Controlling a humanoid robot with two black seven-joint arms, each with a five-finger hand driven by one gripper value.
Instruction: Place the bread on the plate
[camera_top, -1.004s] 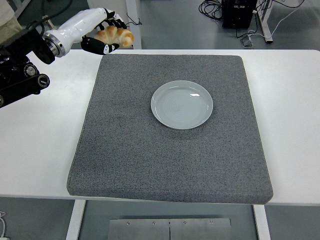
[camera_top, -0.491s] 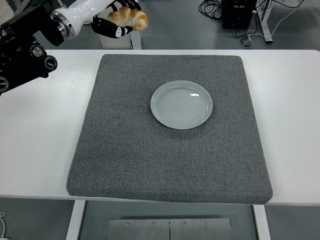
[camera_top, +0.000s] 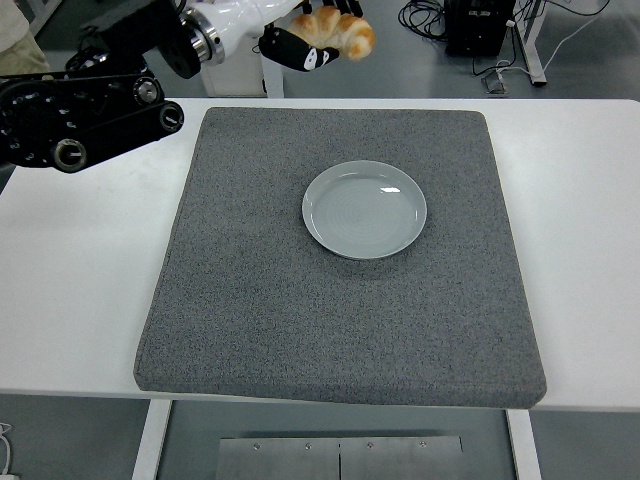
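A golden croissant-shaped bread (camera_top: 340, 30) is held in the air by my left hand (camera_top: 312, 38), whose black fingers are curled around it near the picture's top edge. The hand hangs above the far edge of the grey mat, up and to the left of the plate. The pale grey round plate (camera_top: 364, 209) lies bare on the mat, right of its middle. My left arm, black with a white forearm, reaches in from the upper left. The right arm does not show.
A dark grey mat (camera_top: 300, 320) covers most of the white table (camera_top: 590, 200). Beyond the table's far edge are cables and a black box on the floor at the upper right. A person's sleeve shows at the top left corner.
My left hand has carried the bread a little higher and rightwards, toward the plate's side of the mat. The plate has not moved.
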